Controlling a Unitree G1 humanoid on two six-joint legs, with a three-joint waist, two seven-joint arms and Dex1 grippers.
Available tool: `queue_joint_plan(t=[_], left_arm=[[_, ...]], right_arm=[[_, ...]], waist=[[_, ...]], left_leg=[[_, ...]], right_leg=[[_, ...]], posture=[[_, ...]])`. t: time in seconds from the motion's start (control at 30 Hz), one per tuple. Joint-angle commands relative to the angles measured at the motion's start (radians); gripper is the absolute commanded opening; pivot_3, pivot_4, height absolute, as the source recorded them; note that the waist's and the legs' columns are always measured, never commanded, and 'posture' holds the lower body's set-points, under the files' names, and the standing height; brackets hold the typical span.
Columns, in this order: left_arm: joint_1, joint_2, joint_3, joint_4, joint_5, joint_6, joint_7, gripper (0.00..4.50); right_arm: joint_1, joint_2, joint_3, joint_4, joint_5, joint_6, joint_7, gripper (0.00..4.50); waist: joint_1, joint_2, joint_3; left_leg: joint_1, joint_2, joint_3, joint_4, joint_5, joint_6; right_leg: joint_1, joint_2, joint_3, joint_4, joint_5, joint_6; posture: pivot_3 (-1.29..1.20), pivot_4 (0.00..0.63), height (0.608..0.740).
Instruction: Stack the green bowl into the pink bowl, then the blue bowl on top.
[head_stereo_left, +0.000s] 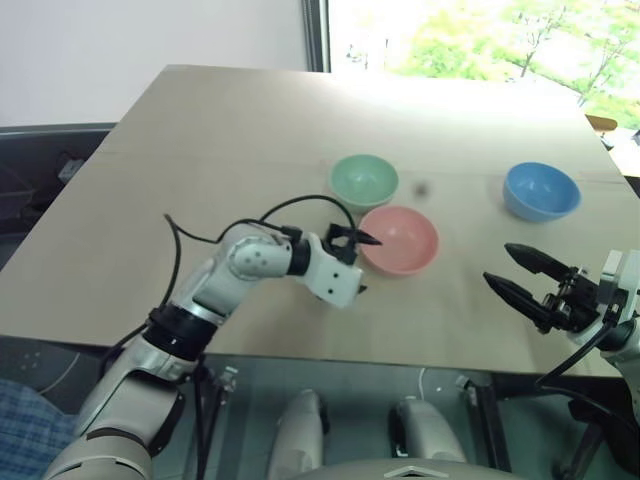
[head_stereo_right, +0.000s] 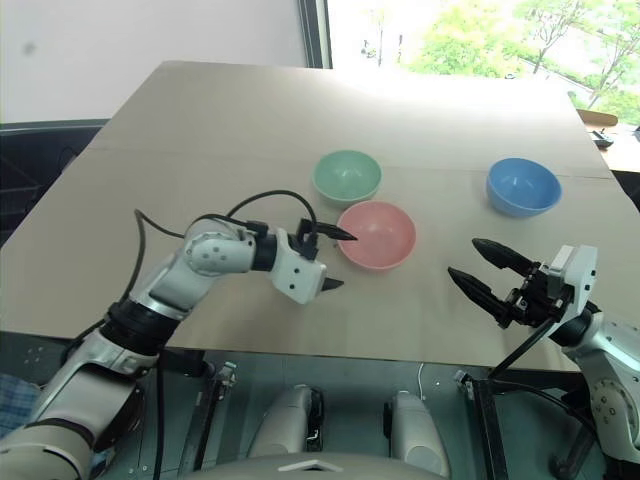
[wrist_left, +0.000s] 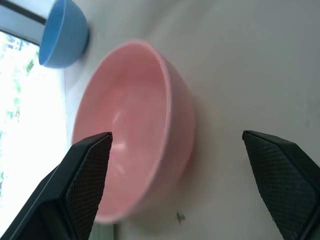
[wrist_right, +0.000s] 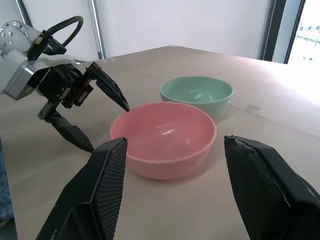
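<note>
Blue bowl cut off by frame edge.

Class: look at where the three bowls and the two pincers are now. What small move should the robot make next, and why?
Probably swing the open left pincer over to the green bowl. The pink bowl beside it sits empty, nothing is stacked, and the green bowl goes in first.

Left gripper spread wide over the table's middle, holding nothing. Right gripper spread wide, empty, near the table's right front corner.
</note>
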Motion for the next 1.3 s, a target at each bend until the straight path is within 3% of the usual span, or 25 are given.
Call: queue_joint_plan(t=[0.03, 0.33, 0.73, 1.03, 1.3], left_arm=[[-0.055, 0.020, 0.050, 0.030, -0.034, 0.004, -0.013, 4.42], [-0.233, 0.032, 0.041, 0.366, 0.041, -0.103, 0.023, 4.42], [-0.434, -0.148, -0.092, 0.800, 0.308, -0.305, 0.326, 4.42], [-0.530, -0.254, -0.174, 1.012, 0.429, -0.314, 0.486, 4.42], [-0.560, -0.274, -0.189, 1.073, 0.452, -0.323, 0.512, 4.42]], right_arm=[[-0.008, 0.000, -0.002, 0.000, 0.001, -0.024, 0.010, 3.27], [-0.028, -0.006, 0.001, 0.026, -0.005, -0.029, 0.019, 3.27], [-0.017, 0.000, -0.001, 0.018, -0.010, -0.043, 0.004, 3.27], [-0.010, 0.009, -0.007, 0.014, -0.001, -0.062, -0.007, 3.27], [-0.030, 0.018, -0.019, 0.034, -0.018, -0.102, -0.023, 3.27]], waist=[[0.001, 0.000, 0.000], [0.000, 0.000, 0.000], [0.002, 0.000, 0.000], [0.002, 0.000, 0.000], [0.001, 0.000, 0.000]], left_leg=[[0.000, 0.000, 0.000, 0.000, 0.000, 0.000], [0.000, 0.000, 0.000, 0.000, 0.000, 0.000], [-0.001, 0.000, 0.000, 0.000, 0.000, 0.000], [-0.001, -0.001, 0.000, 0.000, 0.000, 0.000], [0.000, -0.001, 0.000, 0.000, 0.000, 0.000]], right_leg=[[0.000, 0.000, 0.000, 0.000, 0.000, 0.000], [0.000, 0.000, 0.000, 0.000, 0.000, 0.000], [0.000, 0.000, -0.001, -0.001, 0.000, 0.000], [0.000, 0.000, -0.001, 0.000, 0.000, 0.000], [0.000, 0.000, -0.001, 0.000, 0.000, 0.000]], posture=[[0.00, 0.150, 0.740], [0.00, 0.150, 0.740], [0.00, 0.150, 0.740], [0.00, 0.150, 0.740], [0.00, 0.150, 0.740]])
